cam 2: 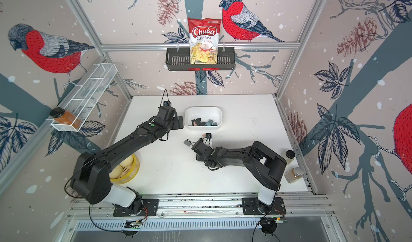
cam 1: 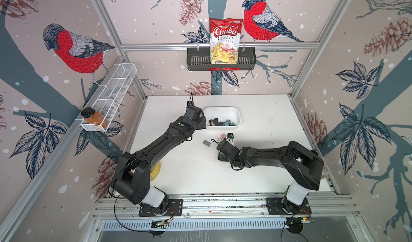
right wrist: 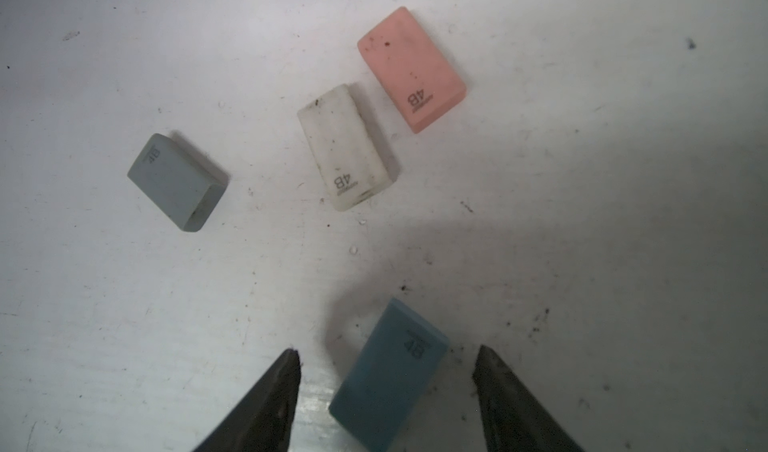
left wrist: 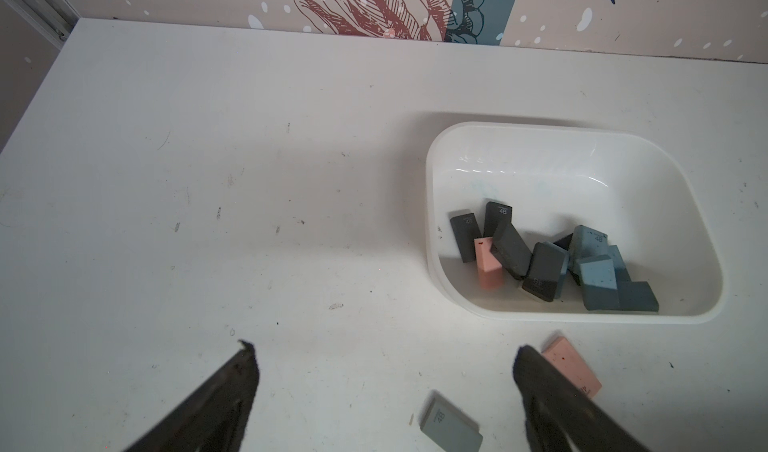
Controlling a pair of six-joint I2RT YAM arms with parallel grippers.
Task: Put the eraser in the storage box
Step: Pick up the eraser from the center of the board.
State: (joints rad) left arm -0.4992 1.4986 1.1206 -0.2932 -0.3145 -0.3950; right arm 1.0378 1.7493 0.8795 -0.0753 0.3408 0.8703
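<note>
In a top view the white storage box (cam 1: 223, 113) is sitting toward the back of the surface (cam 1: 189, 167), holding a heap of erasers (cam 1: 220, 122). Left wrist view: the left pincer (left wrist: 384, 352) is hanging spread wide near the box. Right wrist view: the right pincer (right wrist: 388, 354) is straddling a blue eraser (right wrist: 388, 377) lying on the surface, with both prongs apart and not touching it.

Four loose erasers (right wrist: 344, 146), one storage box (left wrist: 540, 158), one chip bag (cam 1: 225, 40), three jars (cam 2: 293, 174).
</note>
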